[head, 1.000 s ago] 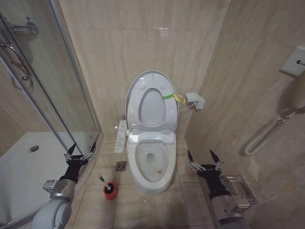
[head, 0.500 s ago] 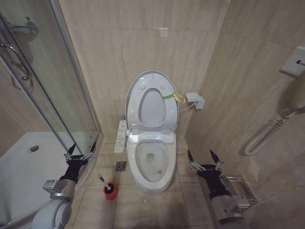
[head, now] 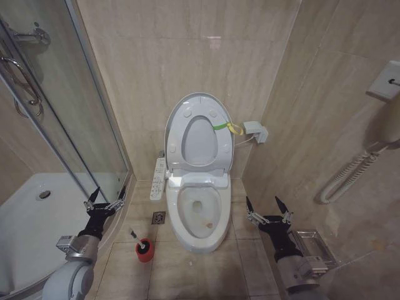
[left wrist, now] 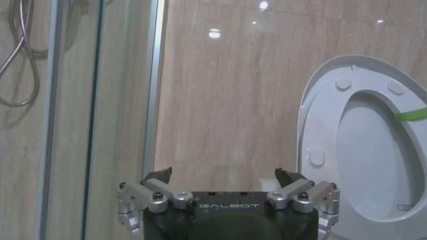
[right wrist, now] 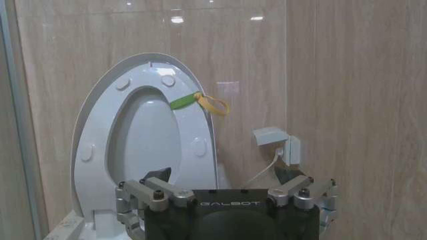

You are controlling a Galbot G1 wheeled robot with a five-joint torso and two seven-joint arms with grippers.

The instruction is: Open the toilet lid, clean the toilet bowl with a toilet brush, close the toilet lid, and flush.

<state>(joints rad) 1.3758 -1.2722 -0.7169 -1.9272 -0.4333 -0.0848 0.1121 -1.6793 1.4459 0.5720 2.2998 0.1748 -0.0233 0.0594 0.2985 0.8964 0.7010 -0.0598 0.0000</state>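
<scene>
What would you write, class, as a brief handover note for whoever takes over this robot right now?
Left gripper: open, empty, low beside the shower glass.
Right gripper: open, empty, low to the right of the toilet bowl.
Toilet lid: raised against the wall, seat up with it.
Toilet brush: standing in its red cup on the floor, left of the bowl.
Done: lid open.
Left: pick up the brush, scrub the bowl, close the lid, flush.
</scene>
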